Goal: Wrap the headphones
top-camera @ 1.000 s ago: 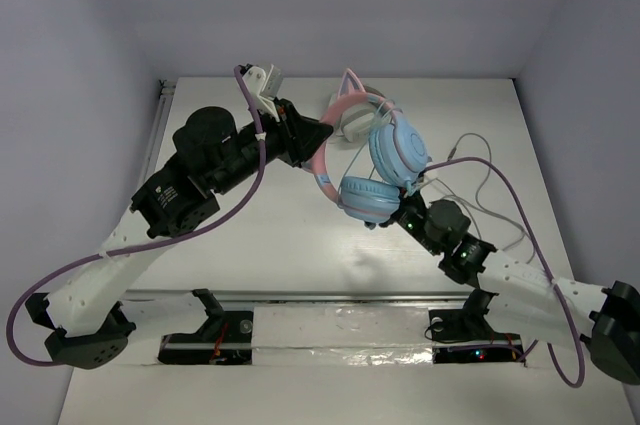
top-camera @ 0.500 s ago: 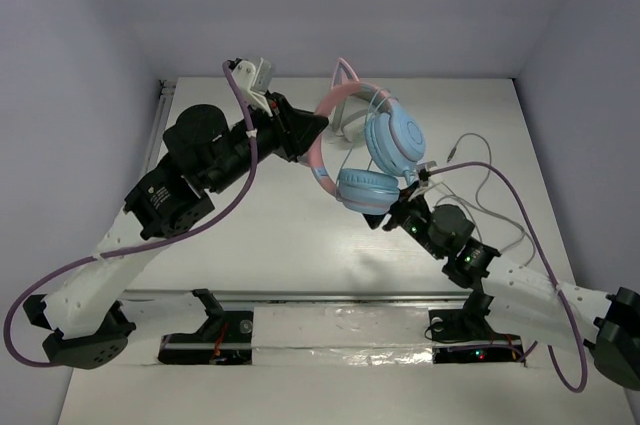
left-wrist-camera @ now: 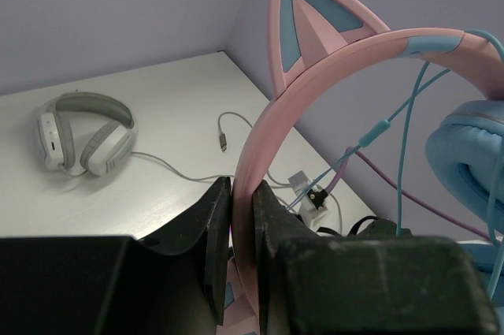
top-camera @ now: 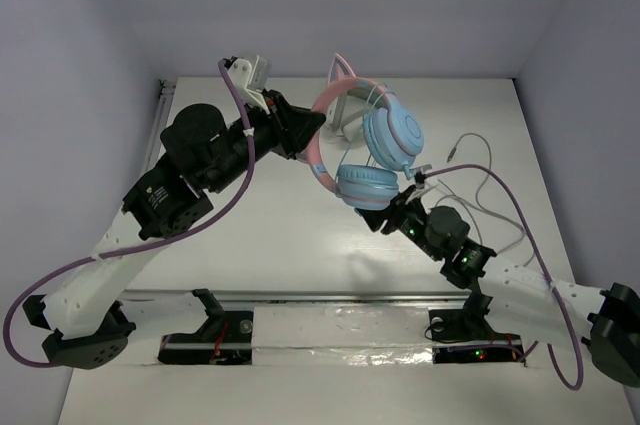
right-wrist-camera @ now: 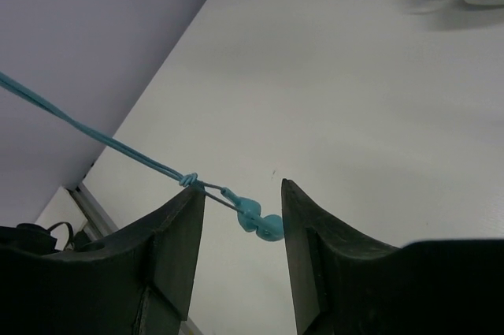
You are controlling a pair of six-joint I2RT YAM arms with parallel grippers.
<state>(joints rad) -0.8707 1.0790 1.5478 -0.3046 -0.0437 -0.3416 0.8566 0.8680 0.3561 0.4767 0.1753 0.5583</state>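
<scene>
Two blue cups, pink headband (cat ears) — headphones (top-camera: 365, 145) held aloft.

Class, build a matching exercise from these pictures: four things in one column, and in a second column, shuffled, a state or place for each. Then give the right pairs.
Things
1. pink headband
2. light-blue cable plug
3. white and grey headphones
4. grey cable's loose plug

States
A. lying bare on the table
B. clamped in the left tool
C. resting on the table
D. between the right tool's open fingers

Pairs: 1-B, 2-D, 3-C, 4-A
</scene>
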